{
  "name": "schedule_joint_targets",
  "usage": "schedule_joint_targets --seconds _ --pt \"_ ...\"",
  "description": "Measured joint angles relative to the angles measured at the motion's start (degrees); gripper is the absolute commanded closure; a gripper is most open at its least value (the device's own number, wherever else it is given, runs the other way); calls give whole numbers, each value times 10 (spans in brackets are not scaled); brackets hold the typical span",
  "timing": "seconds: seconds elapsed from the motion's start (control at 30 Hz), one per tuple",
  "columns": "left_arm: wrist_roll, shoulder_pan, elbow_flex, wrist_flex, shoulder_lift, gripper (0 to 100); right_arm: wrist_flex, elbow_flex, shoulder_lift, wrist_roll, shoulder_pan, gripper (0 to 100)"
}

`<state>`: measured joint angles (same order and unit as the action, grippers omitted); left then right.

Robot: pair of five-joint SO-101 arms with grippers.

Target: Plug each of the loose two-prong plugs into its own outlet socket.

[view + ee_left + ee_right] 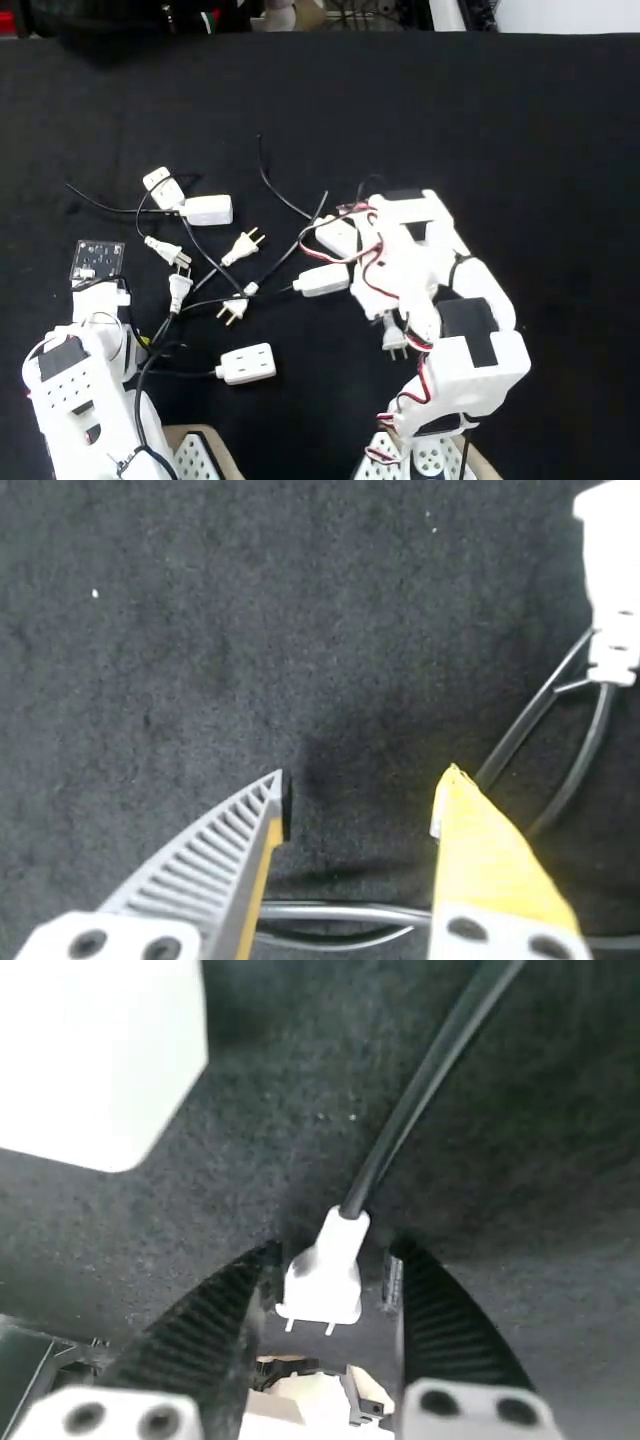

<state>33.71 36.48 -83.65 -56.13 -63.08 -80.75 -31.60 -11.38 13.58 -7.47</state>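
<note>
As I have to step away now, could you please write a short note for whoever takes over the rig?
Left pincer: open, empty, over the table beside cables.
Right pincer: open, straddling a plug, not clamped on it.
Loose plugs lie mid-table in the cable tangle. The near socket is by the left arm, two sockets are by the right arm, and the far socket is farther back.
Done: no plug is clearly seated. A white piece lies beside the far socket; I cannot tell whether it is plugged in.
Left: likely every plug.
</note>
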Motion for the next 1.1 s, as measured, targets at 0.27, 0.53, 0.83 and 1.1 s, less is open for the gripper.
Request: schedule_joint_targets --seconds 0.27,0.53,0.83,1.1 --pt "0 0 0 0 0 762 4 -3 0 -1 0 987" --pt "0 0 0 0 0 762 -33 76 1 24 -9 986" --pt "-1 0 0 0 0 762 -22 98 6 276 11 758" --pt "-1 0 0 0 0 762 -64 105 22 331 33 685"
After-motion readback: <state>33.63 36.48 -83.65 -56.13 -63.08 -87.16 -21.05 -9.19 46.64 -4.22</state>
